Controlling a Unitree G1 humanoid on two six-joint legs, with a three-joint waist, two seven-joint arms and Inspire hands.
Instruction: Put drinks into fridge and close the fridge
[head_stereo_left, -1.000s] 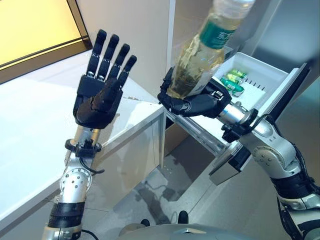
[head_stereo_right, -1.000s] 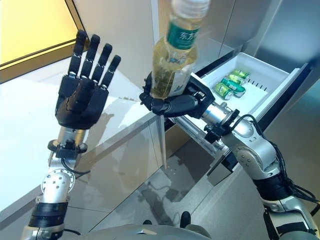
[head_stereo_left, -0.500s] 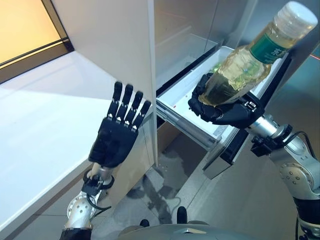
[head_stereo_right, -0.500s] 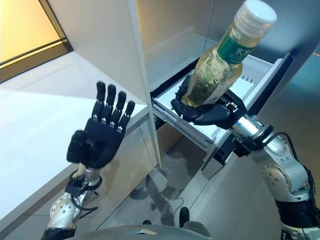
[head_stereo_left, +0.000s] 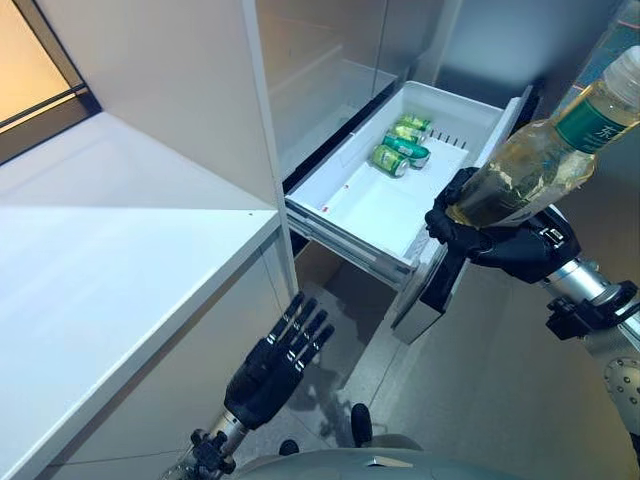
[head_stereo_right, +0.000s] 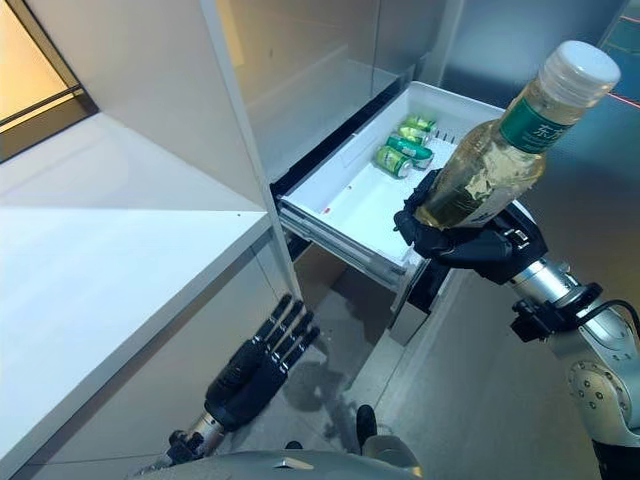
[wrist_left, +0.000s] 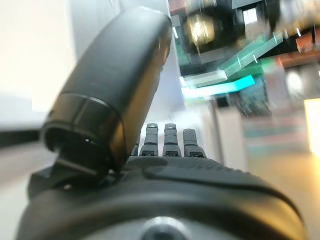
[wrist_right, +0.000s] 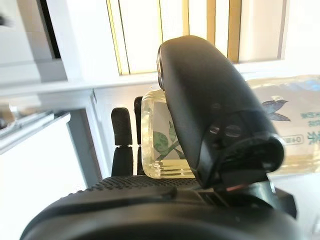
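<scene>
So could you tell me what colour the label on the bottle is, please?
Green, wrapped round the bottle below its white cap; the right eye view shows it best.

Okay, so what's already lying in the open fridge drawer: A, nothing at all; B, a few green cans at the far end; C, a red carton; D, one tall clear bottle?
B: a few green cans lie together at the far end of the white drawer, while the bottle is not in it but held above its front edge in the right hand.

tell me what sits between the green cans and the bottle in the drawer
Only bare white drawer floor separates the green cans from the bottle in the right robot hand, per both eye views.
</scene>
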